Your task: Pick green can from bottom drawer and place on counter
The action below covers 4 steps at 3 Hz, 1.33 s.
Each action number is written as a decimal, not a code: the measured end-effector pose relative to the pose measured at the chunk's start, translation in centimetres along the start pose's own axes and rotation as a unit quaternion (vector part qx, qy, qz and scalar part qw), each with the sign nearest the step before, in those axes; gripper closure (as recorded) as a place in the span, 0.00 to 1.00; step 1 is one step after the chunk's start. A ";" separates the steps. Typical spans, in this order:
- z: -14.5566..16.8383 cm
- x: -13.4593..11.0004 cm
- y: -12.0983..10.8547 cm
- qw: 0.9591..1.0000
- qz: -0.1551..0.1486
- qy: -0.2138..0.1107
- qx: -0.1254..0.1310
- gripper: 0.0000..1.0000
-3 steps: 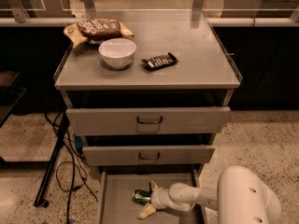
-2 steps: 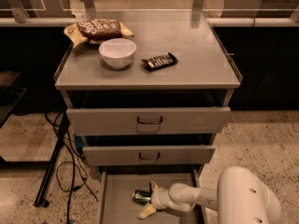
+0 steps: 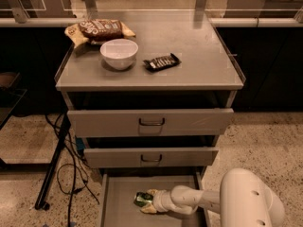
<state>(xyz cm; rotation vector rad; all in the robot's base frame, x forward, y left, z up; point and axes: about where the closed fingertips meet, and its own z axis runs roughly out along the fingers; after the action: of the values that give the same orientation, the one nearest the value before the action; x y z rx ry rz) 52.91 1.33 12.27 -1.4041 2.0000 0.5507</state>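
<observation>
- The gripper (image 3: 146, 202) is seen low in the open bottom drawer (image 3: 118, 189), reached in from the right on the white arm (image 3: 246, 203).
- The green can (image 3: 141, 198) is at the gripper's tip, not yet held: the two pale fingers (image 3: 150, 210) are still closing in on it, one on its far side and one on its near side.
- The can is located over the middle of the drawer floor, near the front; whether it is lifted clear of the floor or rests on it cannot be told.
- The bottom drawer is pulled well out; the two upper drawers (image 3: 151, 123) are each seen pulled out slightly.
- On the counter (image 3: 203, 56) a white bowl (image 3: 119, 53) is placed left of centre, with a black candy bar wrapper (image 3: 162, 62) just to its right, apart from it.
- A snack bag (image 3: 100, 30) is laid at the back-left corner, behind the bowl.
- Black cables (image 3: 71, 174) are seen on the speckled floor left of the cabinet.
</observation>
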 end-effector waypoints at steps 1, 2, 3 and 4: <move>0.0 0.0 0.0 1.000 0.000 0.000 0.000 0.65; 0.0 0.0 0.0 1.000 0.000 0.000 0.000 0.89; 0.0 0.0 0.0 1.000 0.000 0.000 0.000 1.00; 0.0 0.0 0.0 1.000 0.000 0.000 0.000 1.00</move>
<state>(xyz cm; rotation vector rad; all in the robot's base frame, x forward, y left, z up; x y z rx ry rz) 52.89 1.34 12.27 -1.4043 2.0000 0.5511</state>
